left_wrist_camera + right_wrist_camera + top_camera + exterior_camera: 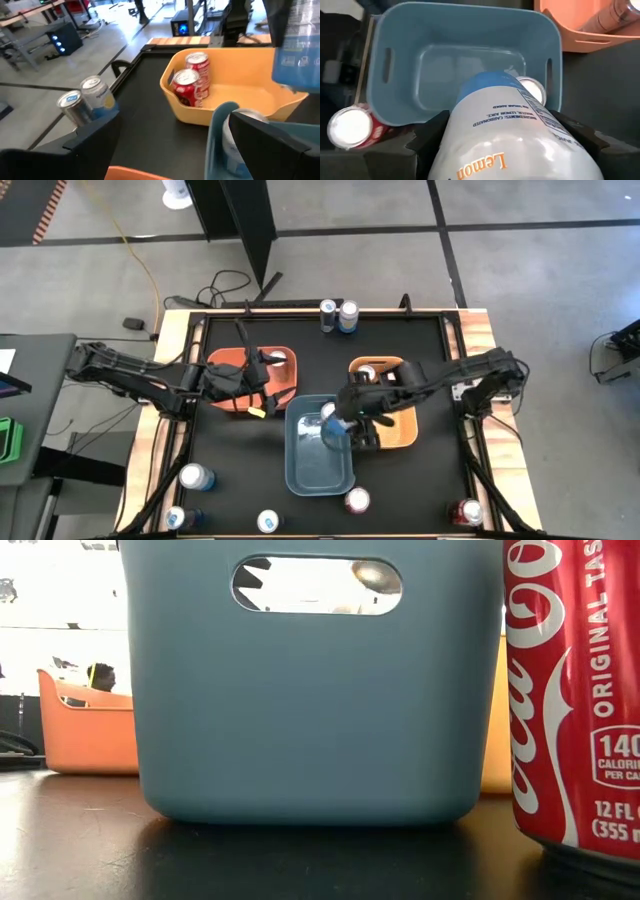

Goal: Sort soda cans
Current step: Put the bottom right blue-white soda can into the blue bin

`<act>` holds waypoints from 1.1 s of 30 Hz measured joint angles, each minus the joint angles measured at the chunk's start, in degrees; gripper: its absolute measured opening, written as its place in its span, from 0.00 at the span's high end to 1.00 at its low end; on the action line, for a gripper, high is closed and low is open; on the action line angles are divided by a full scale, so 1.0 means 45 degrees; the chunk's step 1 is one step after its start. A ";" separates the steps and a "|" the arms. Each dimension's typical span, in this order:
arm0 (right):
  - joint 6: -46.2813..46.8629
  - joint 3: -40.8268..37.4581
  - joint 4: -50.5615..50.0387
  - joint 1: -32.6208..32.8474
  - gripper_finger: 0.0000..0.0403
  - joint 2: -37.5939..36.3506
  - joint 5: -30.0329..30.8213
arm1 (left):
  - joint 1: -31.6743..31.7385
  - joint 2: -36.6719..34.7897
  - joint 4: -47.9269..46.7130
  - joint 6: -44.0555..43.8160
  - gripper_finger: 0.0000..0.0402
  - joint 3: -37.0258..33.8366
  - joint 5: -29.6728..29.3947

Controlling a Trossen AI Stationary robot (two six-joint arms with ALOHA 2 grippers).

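My right gripper is shut on a white and blue soda can marked "Lemon", above the far right corner of the blue bin. One silver-topped can lies inside that bin. My left gripper stands open with nothing between its fingers, over the orange bin to the left. The yellow bin on the right holds two red cans. Loose cans stand on the table: two at the far edge, three at the near left, two red ones near the front. My right gripper pinches the can's body between its two fingers, one on each opposite side. The fingers slant down from above, from the table's right. The can is lifted clear and tilted, its blue end pointing down into the blue bin.
The three bins sit close together mid-table, the blue one nearest the front. A red can stands just right of the blue bin at the near edge. A black frame borders the black table.
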 joint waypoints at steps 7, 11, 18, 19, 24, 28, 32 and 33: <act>-0.0712 0.0011 0.0092 -0.0141 0.23 0.1851 -0.0643 | 0.0000 -0.0035 -0.0236 0.0190 0.09 0.0000 -0.0227; -0.1016 0.0058 0.0200 -0.0017 0.23 0.2595 -0.1005 | 0.0000 -0.0303 -0.0532 0.0091 0.09 0.0010 -0.0282; -0.1204 0.0041 0.0843 0.0210 0.23 0.3019 -0.0974 | 0.0000 -0.0816 -0.1164 -0.0235 0.09 0.0005 -0.0329; -0.1213 0.0068 0.1027 0.0210 0.23 0.3152 -0.0988 | 0.0000 -0.0826 -0.1156 -0.0243 0.09 0.0010 -0.0329; -0.1198 0.0068 0.1054 0.0187 0.23 0.3579 -0.1022 | -0.0024 -0.0894 -0.1270 -0.0323 0.09 0.0005 -0.0320; -0.1140 0.0065 0.1113 0.0185 0.23 0.4160 -0.1007 | -0.0024 -0.0882 -0.1370 -0.0388 0.09 0.0005 -0.0320; -0.1101 0.0063 0.1094 0.0195 0.23 0.4544 -0.1002 | -0.0024 -0.0879 -0.1457 -0.0385 0.09 0.0005 -0.0313; -0.1106 0.0068 0.1102 0.0202 0.23 0.4637 -0.1002 | -0.0024 -0.0879 -0.1467 -0.0386 0.09 0.0005 -0.0310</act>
